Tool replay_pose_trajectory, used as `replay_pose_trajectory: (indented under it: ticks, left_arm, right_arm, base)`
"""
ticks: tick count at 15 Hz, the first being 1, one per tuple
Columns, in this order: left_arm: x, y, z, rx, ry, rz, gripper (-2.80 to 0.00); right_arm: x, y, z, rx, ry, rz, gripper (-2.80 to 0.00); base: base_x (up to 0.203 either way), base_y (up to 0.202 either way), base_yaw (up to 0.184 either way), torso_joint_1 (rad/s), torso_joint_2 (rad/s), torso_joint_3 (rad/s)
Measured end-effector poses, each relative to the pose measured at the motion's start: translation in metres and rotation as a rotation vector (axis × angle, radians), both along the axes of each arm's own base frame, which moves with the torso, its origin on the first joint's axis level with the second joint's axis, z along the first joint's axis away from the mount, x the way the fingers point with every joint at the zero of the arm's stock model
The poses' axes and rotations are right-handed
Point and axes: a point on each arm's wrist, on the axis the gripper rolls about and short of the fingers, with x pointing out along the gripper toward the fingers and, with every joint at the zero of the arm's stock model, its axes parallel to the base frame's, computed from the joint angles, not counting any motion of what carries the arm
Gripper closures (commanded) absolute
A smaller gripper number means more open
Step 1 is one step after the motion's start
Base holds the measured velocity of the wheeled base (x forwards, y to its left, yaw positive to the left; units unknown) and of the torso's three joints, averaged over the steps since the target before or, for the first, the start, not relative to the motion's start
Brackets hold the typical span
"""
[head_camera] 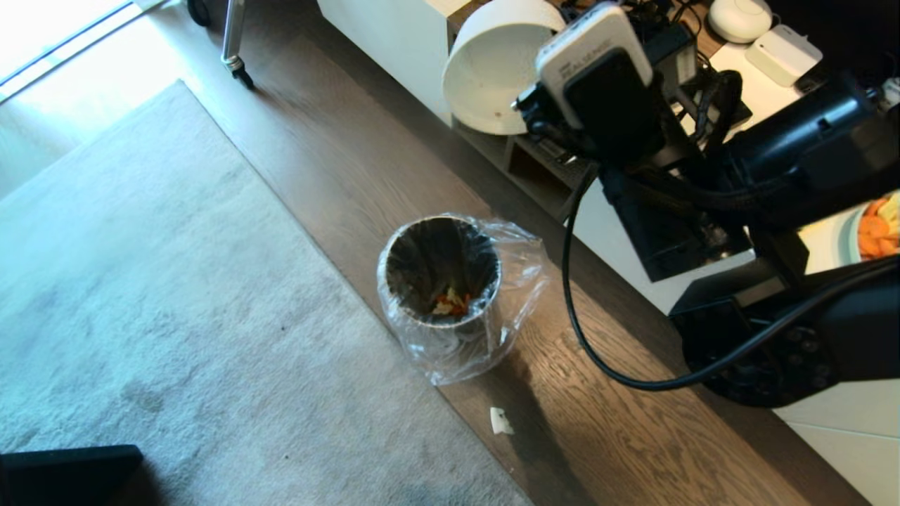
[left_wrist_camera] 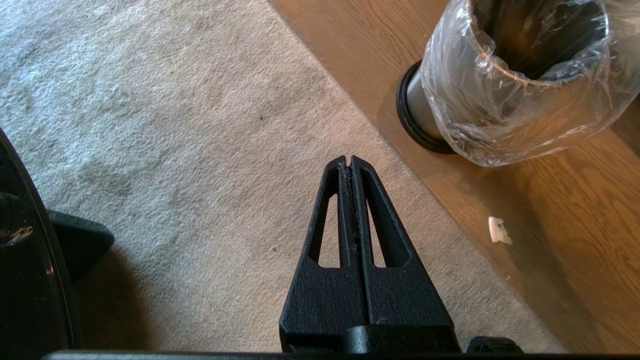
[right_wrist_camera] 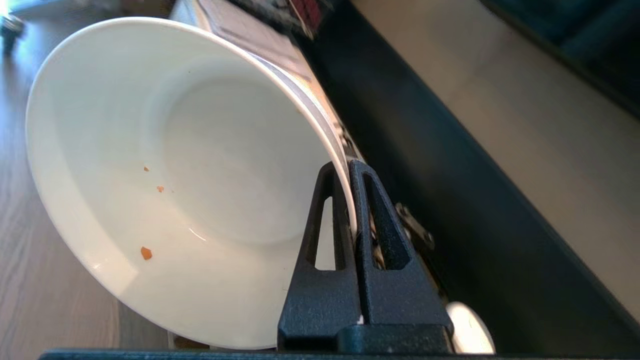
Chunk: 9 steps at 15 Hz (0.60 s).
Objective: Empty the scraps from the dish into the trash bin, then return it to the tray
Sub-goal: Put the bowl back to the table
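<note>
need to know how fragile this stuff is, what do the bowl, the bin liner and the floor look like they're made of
Bowl: likely glazed ceramic or porcelain, though melamine is possible; smooth glossy white with soft highlights.
Bin liner: thin clear plastic film, crinkled and shiny, folded over the trash bin rim.
Floor: wood or wood-look laminate, with visible grain and plank seams.

My right arm point(head_camera: 808, 161) is raised, wrist turned sideways, jaws pinched tight on a rim; my left arm hangs low, jaws pressed together.
</note>
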Motion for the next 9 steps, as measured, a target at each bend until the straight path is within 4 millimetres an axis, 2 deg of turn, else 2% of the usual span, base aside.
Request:
replay_pose_trajectory:
  ticks: [4, 9]
  left_arm:
    - [0.000, 0.000, 0.000, 0.000, 0.000, -0.001, 0.00]
    - [0.000, 0.000, 0.000, 0.000, 0.000, -0.001, 0.00]
  right_arm:
    - [-0.009, -0.012, 0.005, 0.063, 0.045, -0.046, 0.00]
    - [-0.019, -0.033, -0.005, 0.101, 0.152, -0.087, 0.00]
  base:
    - [0.000, 0.000, 0.000, 0.000, 0.00, 0.000]
    - [0.000, 0.000, 0.000, 0.000, 0.00, 0.000]
